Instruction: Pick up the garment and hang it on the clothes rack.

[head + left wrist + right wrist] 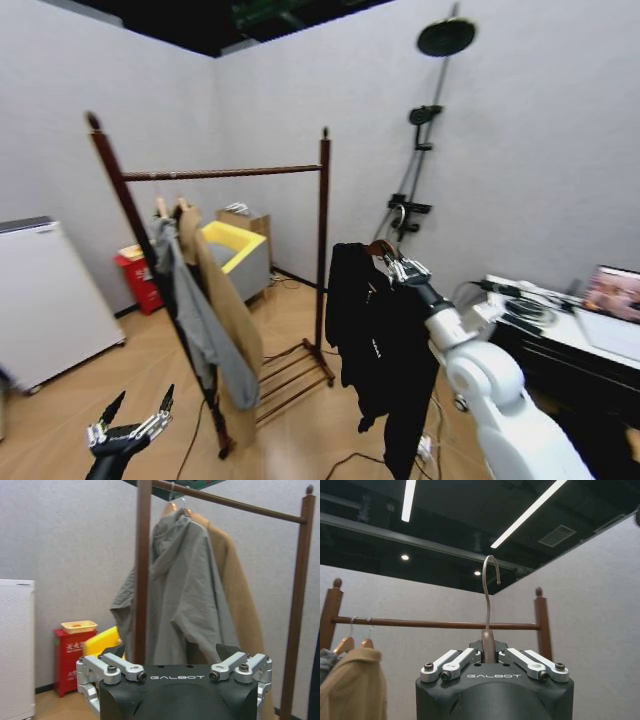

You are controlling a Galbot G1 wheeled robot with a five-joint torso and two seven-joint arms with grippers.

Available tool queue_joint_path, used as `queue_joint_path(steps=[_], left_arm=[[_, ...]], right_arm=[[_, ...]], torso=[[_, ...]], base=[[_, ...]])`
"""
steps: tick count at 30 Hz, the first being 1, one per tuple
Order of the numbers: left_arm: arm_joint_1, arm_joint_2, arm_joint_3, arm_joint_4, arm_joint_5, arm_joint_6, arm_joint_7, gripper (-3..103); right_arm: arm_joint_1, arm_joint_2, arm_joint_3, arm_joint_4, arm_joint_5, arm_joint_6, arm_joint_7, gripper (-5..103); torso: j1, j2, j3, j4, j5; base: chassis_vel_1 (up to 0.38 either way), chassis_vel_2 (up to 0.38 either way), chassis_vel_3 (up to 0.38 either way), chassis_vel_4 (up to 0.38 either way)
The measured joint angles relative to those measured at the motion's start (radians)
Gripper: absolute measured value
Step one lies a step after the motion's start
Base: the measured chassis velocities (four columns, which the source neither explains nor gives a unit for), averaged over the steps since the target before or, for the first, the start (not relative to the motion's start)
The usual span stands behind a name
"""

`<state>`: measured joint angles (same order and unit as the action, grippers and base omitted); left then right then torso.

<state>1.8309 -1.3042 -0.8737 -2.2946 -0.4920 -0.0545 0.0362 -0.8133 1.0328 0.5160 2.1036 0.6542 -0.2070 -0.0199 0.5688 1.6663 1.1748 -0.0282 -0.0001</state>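
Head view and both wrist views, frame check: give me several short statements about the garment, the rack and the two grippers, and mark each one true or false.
1. The right gripper is shut on the hanger of the black garment. True.
2. The black garment already hangs on the clothes rack. False: it is held beside the rack, its hook clear of the rail.
3. The left gripper holds the grey sweatshirt. False: it sits low with its jaws open, holding nothing.
4. A tan coat and the grey sweatshirt hang together at one end of the rail. True.
5. The rack's base is a solid board. False: it is slatted.
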Motion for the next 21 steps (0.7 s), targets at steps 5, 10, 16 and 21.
queue_joint_path(steps=[5,10,16,21], left_arm=[[0.0,0.0,0.0,0.0,0.0,0.0,0.0,100],[0.0,0.0,0.0,0.0,0.0,0.0,0.0,100],[0.0,0.0,0.0,0.0,0.0,0.0,0.0,100],[0.0,0.0,0.0,0.0,0.0,0.0,0.0,100]], right_arm=[[0.117,-0.02,-0.067,-0.09,0.023,-0.002,-0.007,9],[0.199,-0.004,-0.149,-0.169,0.024,-0.001,0.005,9],[0.347,0.048,-0.265,-0.301,-0.025,0.023,0.009,9],[0.541,0.146,-0.284,-0.505,-0.07,0.045,-0.033,9]], torso=[[0.0,0.0,0.0,-0.0001,0.0001],[0.0,0.0,0.0,-0.0002,0.0001],[0.0,0.0,0.0,0.0006,-0.0003],[0.0,0.0,0.0,-0.0001,-0.0005]], base=[[0.12,0.133,0.132,0.134],[0.132,0.133,0.121,0.128],[0.111,0.122,0.121,0.108],[0.045,0.029,0.023,0.034]])
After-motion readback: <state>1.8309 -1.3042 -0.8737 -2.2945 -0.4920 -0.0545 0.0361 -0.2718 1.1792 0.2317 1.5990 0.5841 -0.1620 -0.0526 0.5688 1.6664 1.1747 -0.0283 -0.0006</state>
